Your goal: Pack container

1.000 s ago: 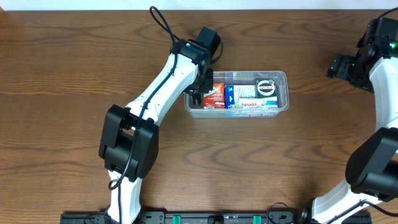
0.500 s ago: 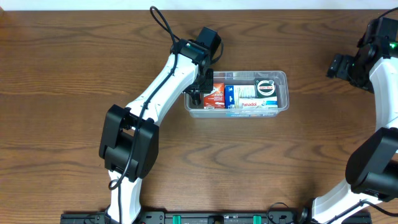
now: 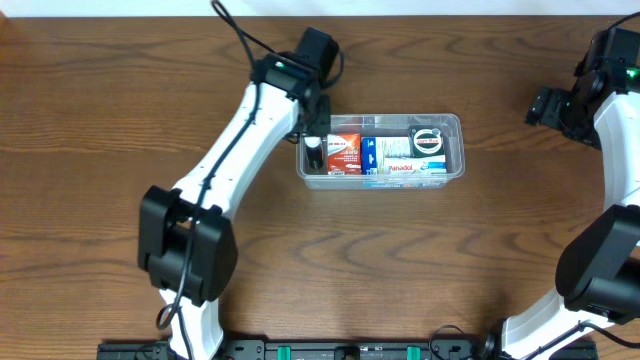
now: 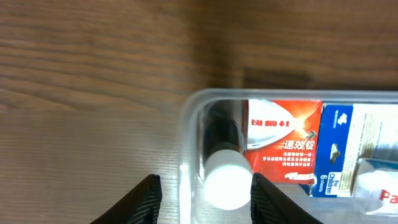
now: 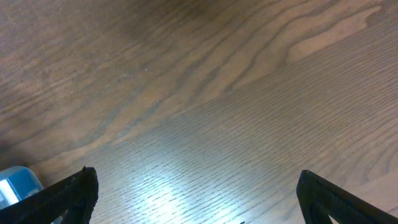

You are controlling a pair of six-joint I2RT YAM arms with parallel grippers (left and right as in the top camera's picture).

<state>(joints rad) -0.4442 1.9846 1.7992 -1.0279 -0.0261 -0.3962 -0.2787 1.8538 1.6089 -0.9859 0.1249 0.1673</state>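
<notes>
The clear plastic container [image 3: 455, 125] sits at the table's middle. It holds a dark bottle with a white cap [image 3: 315, 152] at its left end, a red box [image 3: 344, 151], a blue-and-white carton [image 3: 372, 153], a Panadol box [image 3: 410, 168] and a round black-and-white item [image 3: 429, 141]. My left gripper [image 3: 312, 120] is open and empty, just above the container's left end. In the left wrist view [image 4: 202, 199] its fingers straddle the white cap [image 4: 225, 178] and the container's rim [image 4: 186, 118], apart from both. My right gripper [image 3: 545, 106] is open and empty at the far right.
A small blue object [image 5: 15, 182] shows at the left edge of the right wrist view. Bare wooden table [image 3: 100, 120] lies around the container. The arm bases stand at the front edge.
My left gripper has let go of the dark bottle, which now stands in the container's left end, and has drawn back up and to the left. The right arm has not moved.
</notes>
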